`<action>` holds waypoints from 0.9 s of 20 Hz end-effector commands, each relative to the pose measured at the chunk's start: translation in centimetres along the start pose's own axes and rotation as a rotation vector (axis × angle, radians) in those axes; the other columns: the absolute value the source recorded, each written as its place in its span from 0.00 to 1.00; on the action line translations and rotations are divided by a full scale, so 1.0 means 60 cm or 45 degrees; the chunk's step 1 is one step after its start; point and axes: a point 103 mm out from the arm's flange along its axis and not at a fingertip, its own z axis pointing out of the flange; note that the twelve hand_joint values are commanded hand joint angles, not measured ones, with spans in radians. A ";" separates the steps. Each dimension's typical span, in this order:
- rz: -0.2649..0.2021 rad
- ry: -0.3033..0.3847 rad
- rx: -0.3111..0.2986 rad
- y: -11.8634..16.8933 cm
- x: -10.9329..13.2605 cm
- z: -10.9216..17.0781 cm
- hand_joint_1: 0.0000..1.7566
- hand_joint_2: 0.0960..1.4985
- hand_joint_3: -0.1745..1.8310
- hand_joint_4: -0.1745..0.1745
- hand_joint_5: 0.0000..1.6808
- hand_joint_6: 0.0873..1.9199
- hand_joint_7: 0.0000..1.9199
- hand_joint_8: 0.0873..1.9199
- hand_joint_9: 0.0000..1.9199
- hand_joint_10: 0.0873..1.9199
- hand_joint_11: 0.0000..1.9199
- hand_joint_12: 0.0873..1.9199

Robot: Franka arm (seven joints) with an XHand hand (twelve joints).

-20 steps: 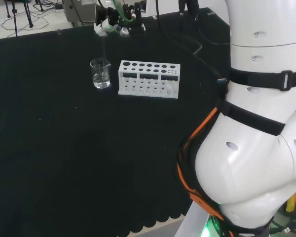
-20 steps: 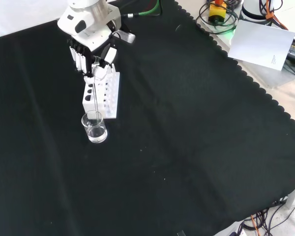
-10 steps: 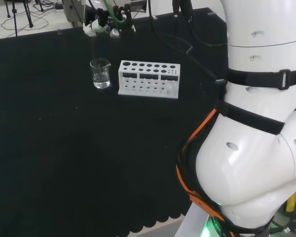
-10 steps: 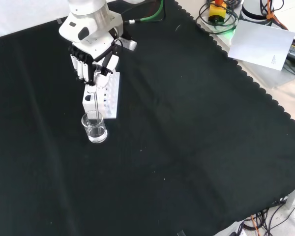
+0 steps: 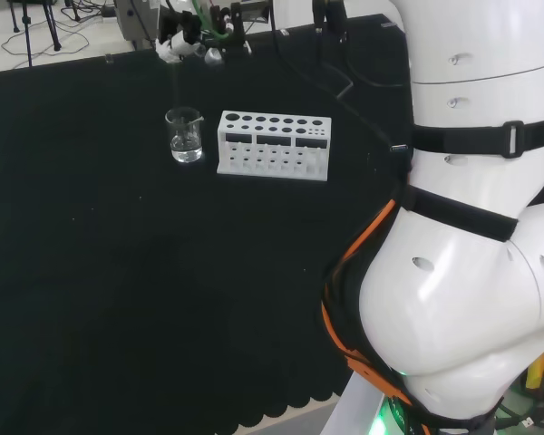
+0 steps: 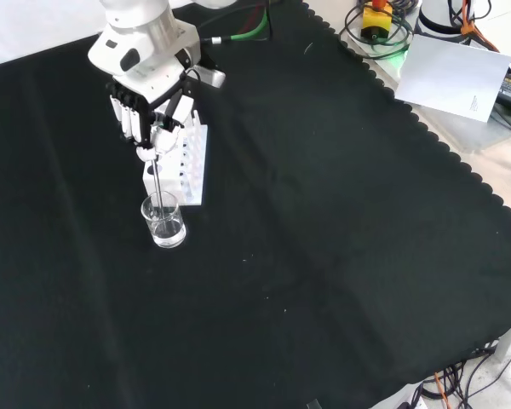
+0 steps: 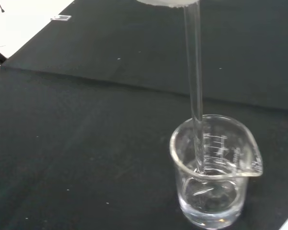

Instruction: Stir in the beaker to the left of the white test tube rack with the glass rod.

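Count: I see one beaker (image 6: 163, 220), one rod (image 7: 194, 81), one rack (image 6: 184, 162).
Hand (image 6: 147, 119): pinching the rod's top, above the beaker.
Rod: its tip inside the beaker.

Clear glossy glass beaker (image 7: 212, 172) and rod (image 7: 193, 81); matt black cloth (image 6: 324, 239); white plastic test tube rack (image 5: 274, 145).

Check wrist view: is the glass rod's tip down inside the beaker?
Yes, the glass rod passes below the rim of the beaker and ends inside it near the clear liquid.
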 end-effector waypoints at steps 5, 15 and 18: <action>0.059 -0.030 0.023 -0.026 -0.012 -0.012 0.74 0.72 0.00 0.00 0.82 0.00 0.61 0.52 0.91 0.36 0.72 0.50; -0.002 -0.031 -0.063 -0.059 0.025 -0.028 0.74 0.72 0.00 0.00 0.82 0.00 0.61 0.52 0.91 0.36 0.72 0.50; -0.015 -0.038 -0.071 -0.060 0.033 -0.036 0.74 0.72 0.00 0.00 0.82 0.00 0.61 0.52 0.91 0.36 0.72 0.50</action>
